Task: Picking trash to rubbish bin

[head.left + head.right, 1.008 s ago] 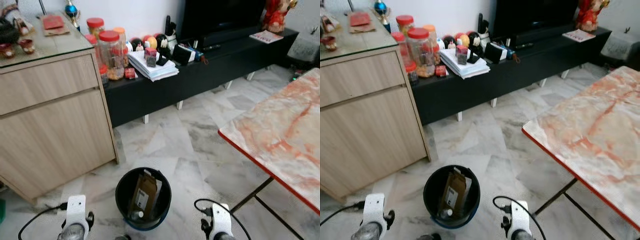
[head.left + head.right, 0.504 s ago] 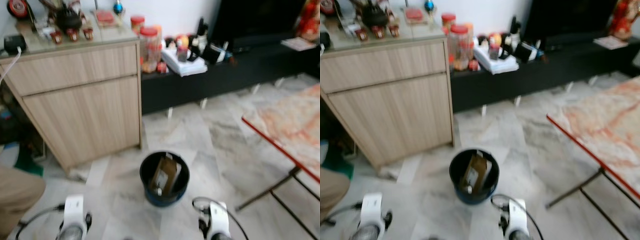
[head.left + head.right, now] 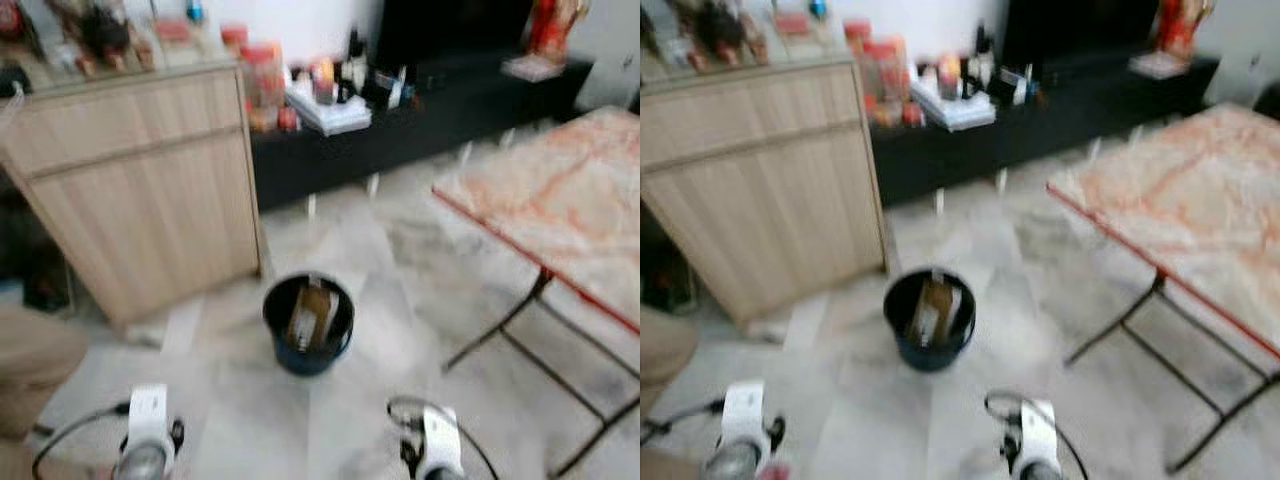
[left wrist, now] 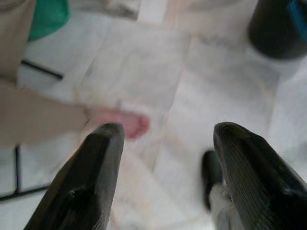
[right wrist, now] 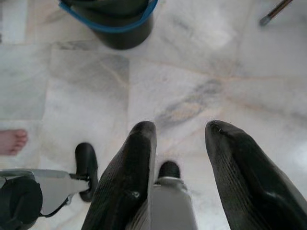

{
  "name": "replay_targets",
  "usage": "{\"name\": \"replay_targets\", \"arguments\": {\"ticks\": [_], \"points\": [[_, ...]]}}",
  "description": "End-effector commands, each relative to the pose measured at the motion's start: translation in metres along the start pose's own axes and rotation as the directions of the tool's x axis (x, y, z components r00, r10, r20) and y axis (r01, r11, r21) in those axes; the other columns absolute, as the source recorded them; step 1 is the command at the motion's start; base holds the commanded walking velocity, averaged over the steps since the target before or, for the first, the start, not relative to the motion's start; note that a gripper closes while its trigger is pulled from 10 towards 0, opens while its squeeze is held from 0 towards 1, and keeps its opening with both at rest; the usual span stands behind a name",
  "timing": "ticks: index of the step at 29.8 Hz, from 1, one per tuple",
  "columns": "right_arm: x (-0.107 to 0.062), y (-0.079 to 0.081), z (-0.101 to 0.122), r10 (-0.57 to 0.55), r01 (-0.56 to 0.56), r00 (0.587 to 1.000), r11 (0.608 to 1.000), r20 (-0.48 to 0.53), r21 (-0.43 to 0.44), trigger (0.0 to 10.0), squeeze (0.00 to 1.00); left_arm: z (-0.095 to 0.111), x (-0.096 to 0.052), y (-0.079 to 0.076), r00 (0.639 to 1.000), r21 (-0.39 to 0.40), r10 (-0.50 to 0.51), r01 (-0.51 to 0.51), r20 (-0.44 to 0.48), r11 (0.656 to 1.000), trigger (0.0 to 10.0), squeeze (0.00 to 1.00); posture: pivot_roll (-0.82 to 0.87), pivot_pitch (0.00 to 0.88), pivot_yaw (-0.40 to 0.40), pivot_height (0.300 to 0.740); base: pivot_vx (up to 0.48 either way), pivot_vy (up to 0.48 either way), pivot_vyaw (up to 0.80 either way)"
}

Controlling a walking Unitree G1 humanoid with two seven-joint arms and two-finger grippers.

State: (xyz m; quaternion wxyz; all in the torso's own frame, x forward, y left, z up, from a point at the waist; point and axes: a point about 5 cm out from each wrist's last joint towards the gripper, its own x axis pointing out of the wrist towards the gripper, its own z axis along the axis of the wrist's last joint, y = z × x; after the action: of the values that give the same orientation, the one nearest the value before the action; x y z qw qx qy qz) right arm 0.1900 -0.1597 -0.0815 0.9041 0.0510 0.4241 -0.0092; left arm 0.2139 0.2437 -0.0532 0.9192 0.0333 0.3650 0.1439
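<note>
I see the rubbish bin point(image 3: 308, 322) on the marble floor point(image 3: 390, 260), ahead of me between the wooden cabinet point(image 3: 140, 190) and the folding table point(image 3: 560, 200), already holding a cardboard piece point(image 3: 310, 312). Left gripper point(image 4: 165, 158) hangs low, fingers spread, empty. Right gripper point(image 5: 180, 153) likewise parted, empty. A person's bare foot point(image 4: 120, 122) stands near, so I judge both arms idle for walking.

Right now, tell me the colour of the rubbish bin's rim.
Black rim on the black rubbish bin, clearest in the right wrist view.
</note>
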Motion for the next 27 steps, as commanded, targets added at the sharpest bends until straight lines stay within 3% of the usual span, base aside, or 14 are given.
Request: {"name": "replay_targets", "arguments": {"ticks": [1,14,27], "points": [[-0.002,-0.007,-0.004,-0.023,0.023,1.000,1.000,-0.009,0.009,10.0,0.00,-0.004,-0.001,-0.002,1.000,-0.006,-0.004,0.004,-0.014,1.000,10.0,0.00,0.02,0.047,-0.040,0.740,-0.255,0.000,0.00],[-0.002,-0.009,-0.006,-0.036,0.036,0.999,0.999,-0.010,0.001,10.0,0.00,-0.005,-0.001,-0.001,1.000,-0.002,-0.001,0.001,-0.018,1.000,10.0,0.00,0.02,0.027,-0.033,0.740,0.000,0.000,0.00],[-0.002,-0.006,-0.006,-0.029,0.029,1.000,1.000,-0.007,0.004,10.0,0.00,-0.021,-0.005,0.004,0.997,0.034,0.010,-0.007,-0.080,0.999,10.0,0.00,0.02,0.001,-0.025,0.740,0.000,0.000,0.00]]}}
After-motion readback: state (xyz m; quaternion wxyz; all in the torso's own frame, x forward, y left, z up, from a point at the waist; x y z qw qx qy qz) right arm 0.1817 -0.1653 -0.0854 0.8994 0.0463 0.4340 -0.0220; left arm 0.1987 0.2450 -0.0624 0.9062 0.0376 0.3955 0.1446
